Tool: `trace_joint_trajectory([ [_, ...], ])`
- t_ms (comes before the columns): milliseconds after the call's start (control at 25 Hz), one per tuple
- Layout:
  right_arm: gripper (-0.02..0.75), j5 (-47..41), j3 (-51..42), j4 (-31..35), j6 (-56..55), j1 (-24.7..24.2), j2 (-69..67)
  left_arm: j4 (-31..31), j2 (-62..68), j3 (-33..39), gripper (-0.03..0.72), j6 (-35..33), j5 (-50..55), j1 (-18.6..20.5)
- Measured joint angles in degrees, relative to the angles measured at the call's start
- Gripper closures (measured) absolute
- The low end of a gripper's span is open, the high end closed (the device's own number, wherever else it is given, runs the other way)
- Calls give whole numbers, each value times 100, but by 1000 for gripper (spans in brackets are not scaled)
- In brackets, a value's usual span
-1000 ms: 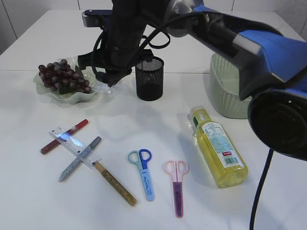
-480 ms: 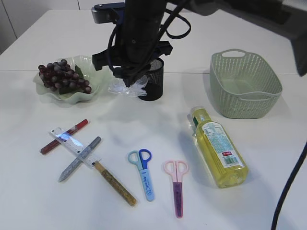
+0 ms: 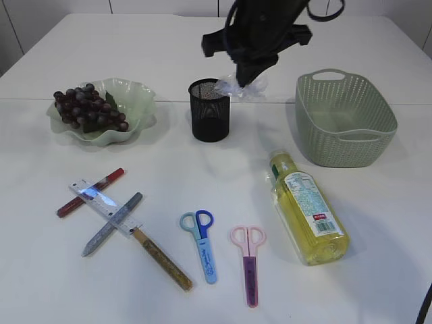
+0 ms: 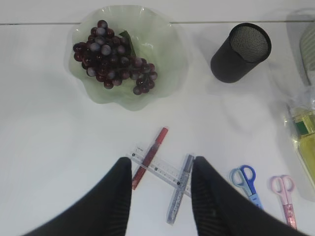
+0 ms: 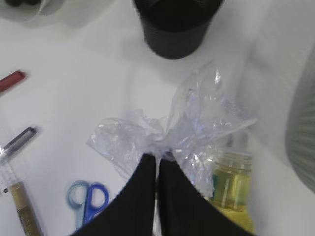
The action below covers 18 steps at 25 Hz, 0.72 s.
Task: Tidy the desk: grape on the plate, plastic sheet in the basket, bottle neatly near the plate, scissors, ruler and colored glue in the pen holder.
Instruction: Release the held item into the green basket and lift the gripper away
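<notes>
My right gripper (image 3: pixel 251 73) (image 5: pixel 157 158) is shut on the crumpled clear plastic sheet (image 3: pixel 239 88) (image 5: pixel 197 128) and holds it in the air between the black mesh pen holder (image 3: pixel 210 110) and the green basket (image 3: pixel 344 118). The grapes (image 3: pixel 88 108) lie on the green plate (image 3: pixel 138 94). The yellow bottle (image 3: pixel 307 209) lies on its side. Blue scissors (image 3: pixel 200 243), pink scissors (image 3: pixel 248 260), a clear ruler (image 3: pixel 104 206) and red (image 3: pixel 91 192), silver (image 3: pixel 111 224) and gold (image 3: pixel 162 258) glue pens lie at the front. My left gripper (image 4: pixel 160 167) is open and empty, high above the ruler (image 4: pixel 157 168).
The table's back edge runs behind the plate and basket. The pen holder (image 4: pixel 241 53) stands upright right of the plate (image 4: pixel 172 73).
My right gripper has lifted the plastic sheet from beside the plate and carried it rightward past the pen holder, toward the basket.
</notes>
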<state>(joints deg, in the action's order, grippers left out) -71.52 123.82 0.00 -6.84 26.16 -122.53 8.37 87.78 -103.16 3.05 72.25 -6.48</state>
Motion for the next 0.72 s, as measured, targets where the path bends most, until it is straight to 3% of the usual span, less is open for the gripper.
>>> trace_joint_trajectory([
  [720,722,0,0,-436,62,-1840,122,46,0,0,400,0,0,0],
])
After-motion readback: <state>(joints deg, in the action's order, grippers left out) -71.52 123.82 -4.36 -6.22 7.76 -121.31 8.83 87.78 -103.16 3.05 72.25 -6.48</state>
